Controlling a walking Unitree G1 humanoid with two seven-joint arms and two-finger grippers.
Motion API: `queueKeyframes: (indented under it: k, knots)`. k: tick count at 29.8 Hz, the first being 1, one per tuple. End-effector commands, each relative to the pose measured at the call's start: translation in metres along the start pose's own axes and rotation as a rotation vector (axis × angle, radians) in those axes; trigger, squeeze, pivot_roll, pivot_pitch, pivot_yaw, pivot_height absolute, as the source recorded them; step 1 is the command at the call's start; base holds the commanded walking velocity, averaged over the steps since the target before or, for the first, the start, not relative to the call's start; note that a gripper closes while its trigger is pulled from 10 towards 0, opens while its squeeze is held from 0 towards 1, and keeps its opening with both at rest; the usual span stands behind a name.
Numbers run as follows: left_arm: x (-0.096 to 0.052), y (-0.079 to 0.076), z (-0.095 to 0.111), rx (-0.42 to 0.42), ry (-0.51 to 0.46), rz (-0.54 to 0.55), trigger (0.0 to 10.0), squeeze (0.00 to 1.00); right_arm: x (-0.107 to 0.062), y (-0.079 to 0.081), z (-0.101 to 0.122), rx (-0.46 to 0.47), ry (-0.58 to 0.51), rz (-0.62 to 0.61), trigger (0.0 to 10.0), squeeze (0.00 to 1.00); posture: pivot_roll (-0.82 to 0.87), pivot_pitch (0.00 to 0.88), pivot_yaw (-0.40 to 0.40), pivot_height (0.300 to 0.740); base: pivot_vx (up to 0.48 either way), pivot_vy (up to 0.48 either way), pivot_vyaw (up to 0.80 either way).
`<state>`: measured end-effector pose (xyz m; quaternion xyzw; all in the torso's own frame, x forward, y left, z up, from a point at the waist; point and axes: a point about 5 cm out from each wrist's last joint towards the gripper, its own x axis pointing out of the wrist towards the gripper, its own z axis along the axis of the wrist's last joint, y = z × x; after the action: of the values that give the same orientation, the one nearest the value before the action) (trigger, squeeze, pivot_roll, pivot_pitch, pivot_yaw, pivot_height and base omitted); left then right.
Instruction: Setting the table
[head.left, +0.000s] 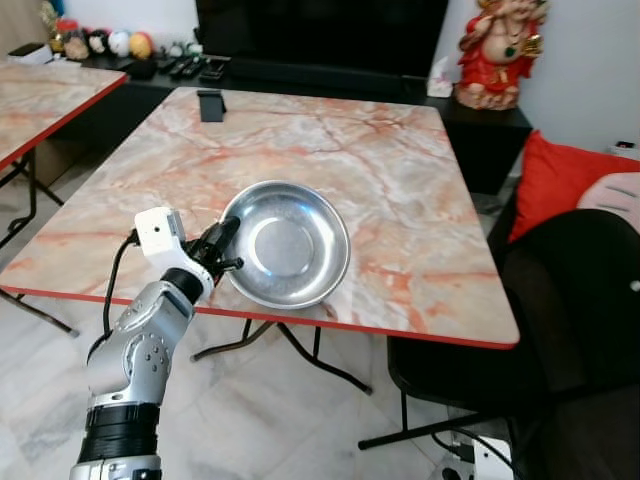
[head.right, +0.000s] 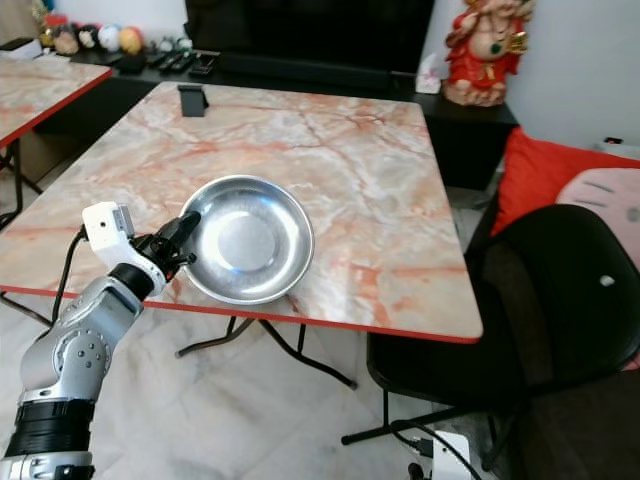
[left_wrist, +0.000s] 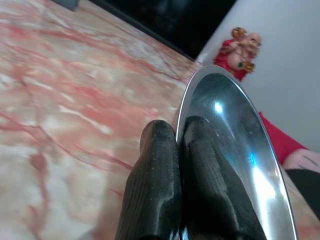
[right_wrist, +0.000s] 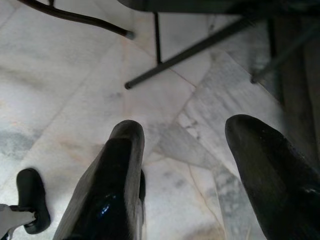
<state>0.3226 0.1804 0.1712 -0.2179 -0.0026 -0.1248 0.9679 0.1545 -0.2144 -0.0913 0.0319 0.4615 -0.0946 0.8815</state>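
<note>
A shiny steel bowl (head.left: 287, 243) is held above the marble-patterned table (head.left: 330, 150) near its front edge. My left gripper (head.left: 222, 246) is shut on the bowl's left rim, one finger inside and one outside. In the left wrist view the two black fingers (left_wrist: 162, 190) pinch the bowl's rim (left_wrist: 225, 115) between them. My right gripper (right_wrist: 192, 150) hangs open over the tiled floor, its fingers (right_wrist: 117, 170) wide apart with nothing between them.
A black chair (head.left: 560, 300) stands at the table's right side, beside a red cushion (head.left: 555, 180). A small dark object (head.left: 211, 104) sits at the table's far left. A red figurine (head.left: 497, 50) stands on the dark cabinet behind. Another table (head.left: 40, 100) stands at left.
</note>
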Motion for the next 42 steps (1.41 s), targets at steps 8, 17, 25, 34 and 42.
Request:
queueKeyframes:
  k: [8, 17, 25, 34, 42]
  knots:
    - [0.007, -0.01, 0.007, 0.01, -0.028, -0.051, 10.0, 0.0, 0.0, -0.001, -0.001, 0.002, 0.004, 0.0, 10.0, 0.0, 0.09, 0.0, -0.06, 0.74, 0.247, 0.0, 0.0]
    - [0.002, -0.008, -0.001, -0.049, 0.015, -0.061, 10.0, 0.0, 0.0, -0.002, 0.0, -0.002, 0.004, 0.001, 10.0, 0.0, 0.1, 0.0, -0.065, 0.74, 0.0, 0.0, 0.0]
    - [-0.01, 0.01, 0.0, -0.168, 0.026, 0.036, 10.0, 0.0, 0.0, -0.002, 0.0, -0.006, 0.01, 0.012, 10.0, 0.0, 0.1, 0.0, -0.061, 0.74, 0.0, 0.0, 0.0]
    - [-0.015, 0.022, -0.001, -0.152, 0.051, 0.106, 10.0, 0.0, 0.0, -0.002, 0.0, -0.004, 0.011, 0.015, 10.0, 0.0, 0.11, 0.0, -0.063, 0.74, 0.0, 0.0, 0.0]
    - [-0.019, 0.031, -0.015, -0.142, 0.121, 0.172, 10.0, 0.0, 0.0, -0.002, 0.0, -0.002, 0.01, 0.019, 10.0, 0.0, 0.1, 0.0, -0.06, 0.74, 0.0, 0.0, 0.0]
